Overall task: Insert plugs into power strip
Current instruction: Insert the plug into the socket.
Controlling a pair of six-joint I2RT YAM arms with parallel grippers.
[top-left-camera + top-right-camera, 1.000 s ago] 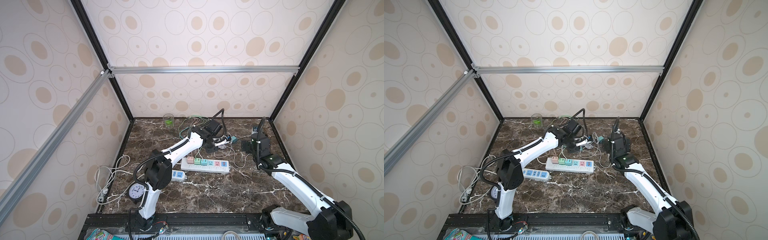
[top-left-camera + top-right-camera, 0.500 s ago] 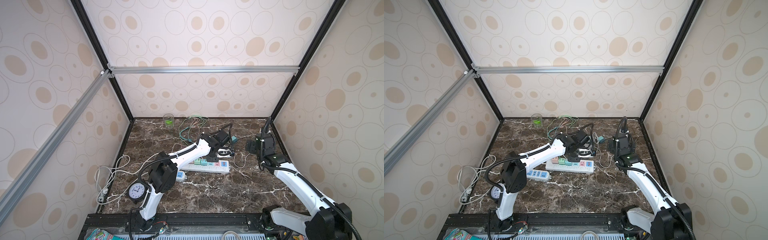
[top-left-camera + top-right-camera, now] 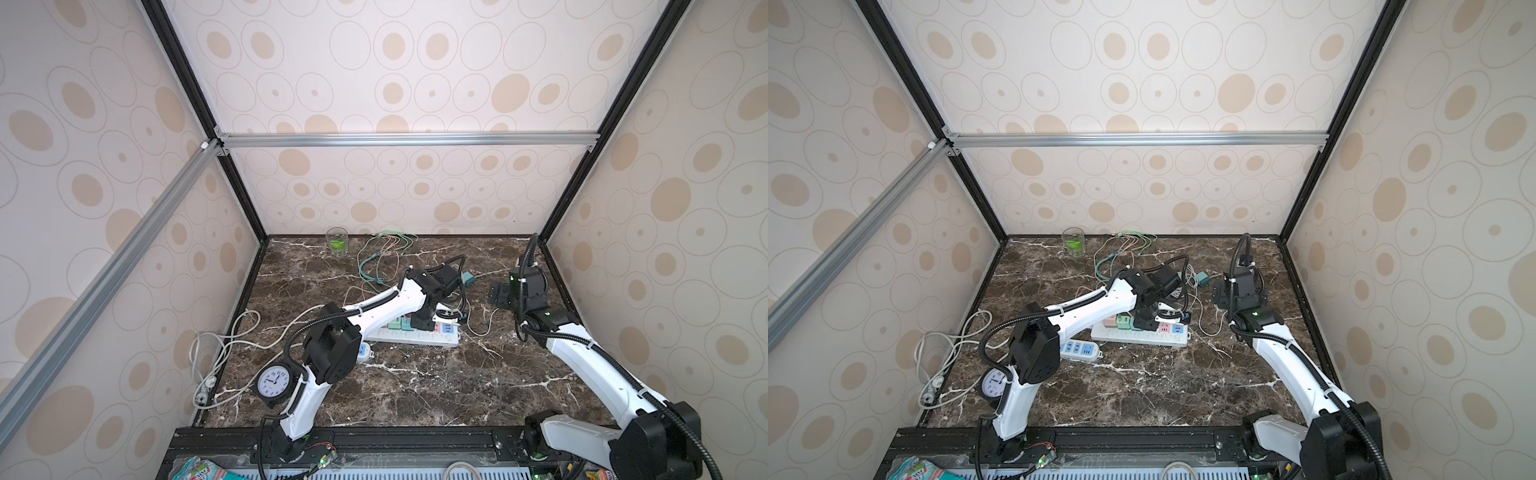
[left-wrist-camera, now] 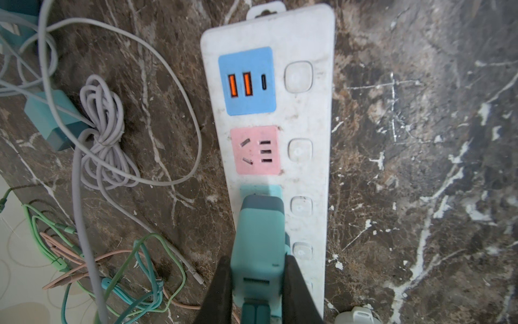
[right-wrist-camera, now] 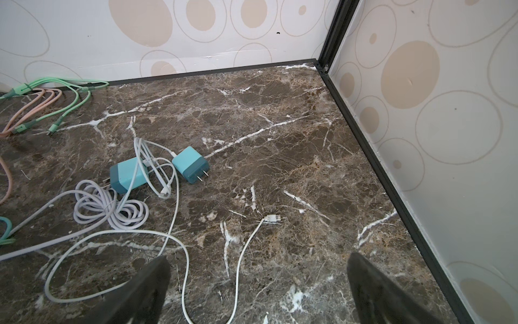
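Left tool [image 4: 258, 270]: clamped on the held plug, a black finger [image 4: 221, 280] pressed to each side of its rear half, jaws only as far apart as the plug's body
Held plug [image 4: 259, 235]: teal cube with a darker front band, pointed at the power strip; its front end meets a mint socket face [image 4: 270, 190]; whether the prongs are seated I cannot tell
Power strip [image 4: 308, 168]: white, flat on the tabletop [image 4: 420, 140], seen in both top views [image 3: 415, 338] [image 3: 1142, 338]; past the held plug come a bare pink socket [image 4: 256, 150] and a blue USB panel [image 4: 246, 81]
Seated plugs: in a top view a pink plug [image 3: 1109, 320] and a mint plug [image 3: 1123, 321] stand side by side on the strip, just beside the left tool
Right tool [image 5: 259, 261]: jaws spread wide, nothing between them, touching nothing; it hangs over bare tabletop near the far right corner, well apart from the strip
Loose plugs: first loose plug [image 5: 190, 165], teal, lies on its side with prongs in sight; second loose plug [image 5: 129, 174], teal, lies near it; white cables loop over both
Lilac cable coil [image 5: 109, 209]: just beside the second loose plug
Green and pink cables [image 3: 384, 249]: bunched by the back wall
Elsewhere: glass [image 3: 337, 242] at the back wall, clock [image 3: 274, 382] near the left arm's base
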